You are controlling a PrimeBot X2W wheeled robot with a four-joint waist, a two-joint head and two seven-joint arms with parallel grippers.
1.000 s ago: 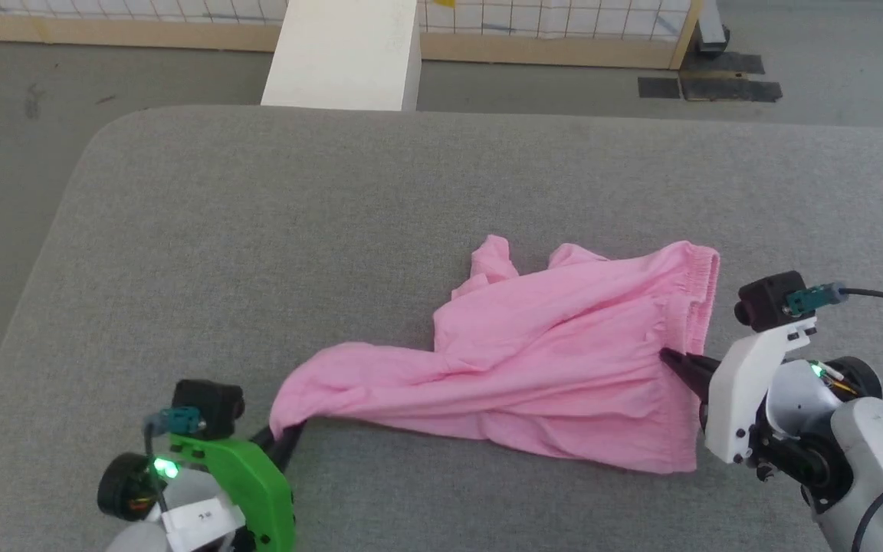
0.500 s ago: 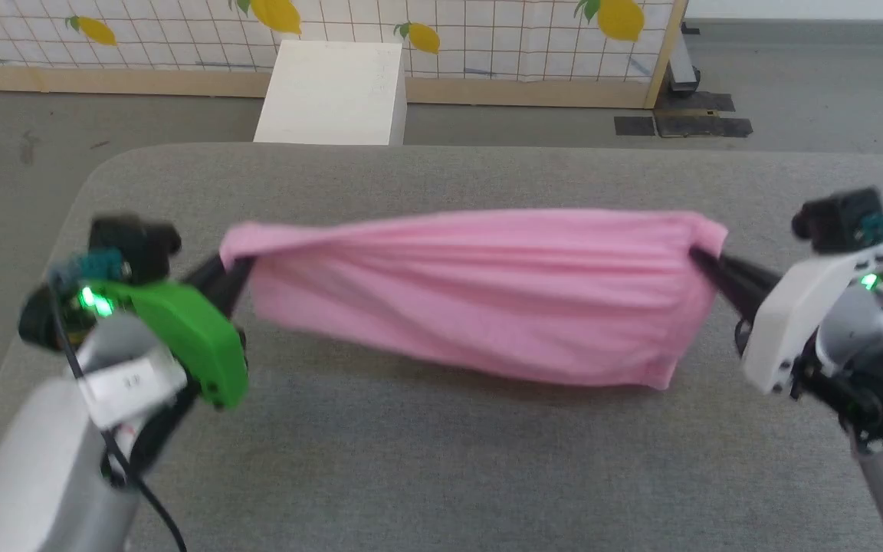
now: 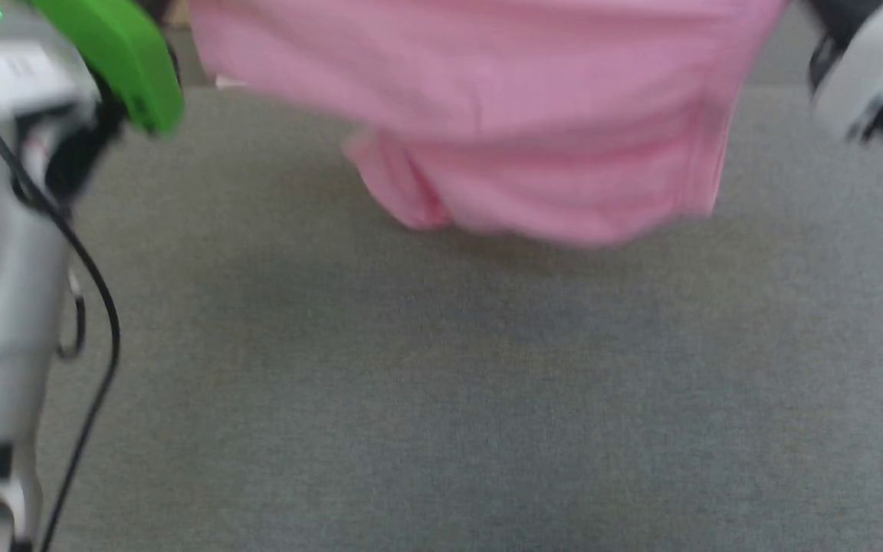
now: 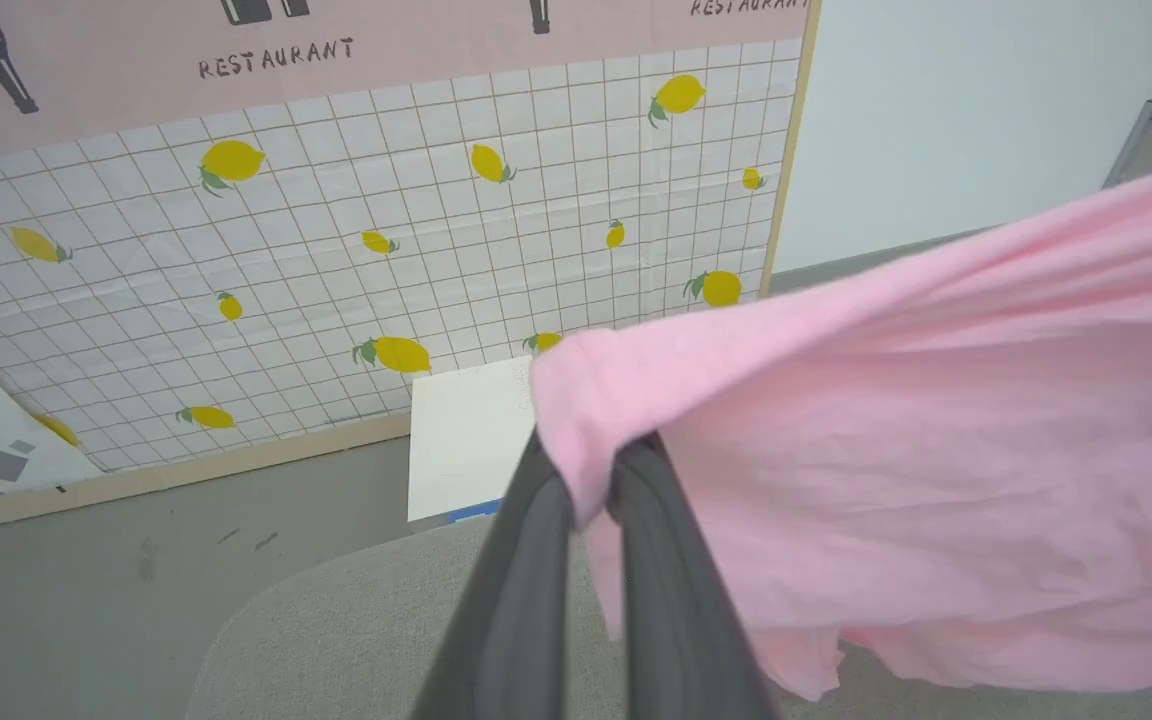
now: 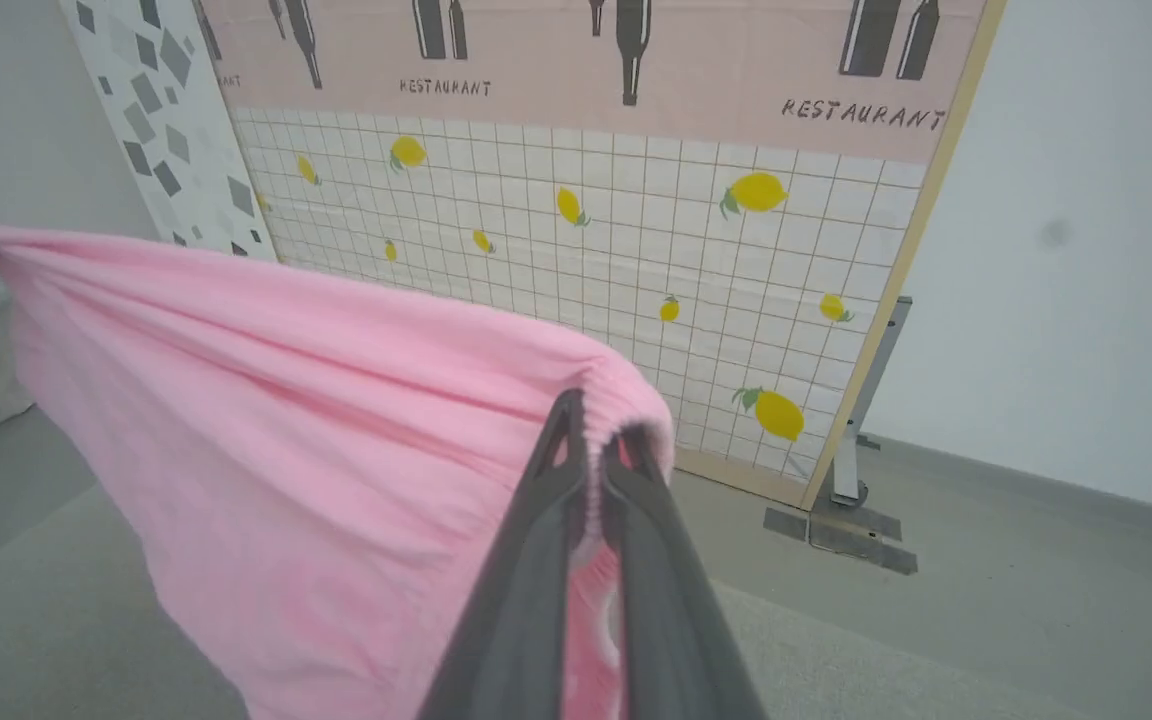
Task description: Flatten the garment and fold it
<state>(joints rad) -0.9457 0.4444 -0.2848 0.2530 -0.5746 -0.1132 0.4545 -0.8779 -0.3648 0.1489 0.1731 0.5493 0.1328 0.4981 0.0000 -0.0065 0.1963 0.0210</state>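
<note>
The pink garment (image 3: 487, 115) hangs in the air, stretched between both arms above the grey cushioned surface (image 3: 441, 383); its lower hem dangles free. In the left wrist view my left gripper (image 4: 591, 480) is shut on one bunched corner of the garment (image 4: 886, 450). In the right wrist view my right gripper (image 5: 596, 440) is shut on the gathered elastic edge of the garment (image 5: 286, 420). In the head view the green left wrist housing (image 3: 116, 54) and the white right wrist housing (image 3: 867, 69) sit at the top corners, with the fingertips cut off by the frame.
A white box (image 4: 466, 440) stands on the floor beyond the cushion's far edge. Behind it runs a lemon-patterned panel (image 5: 586, 250) on a wooden frame, with a metal foot (image 5: 856, 460) at its right end. A black cable (image 3: 96, 307) hangs along my left arm.
Both arms have lifted the garment from lying on the cushion to hanging stretched high in the air. The head view has tilted down, so the grippers now sit at its top edge.
</note>
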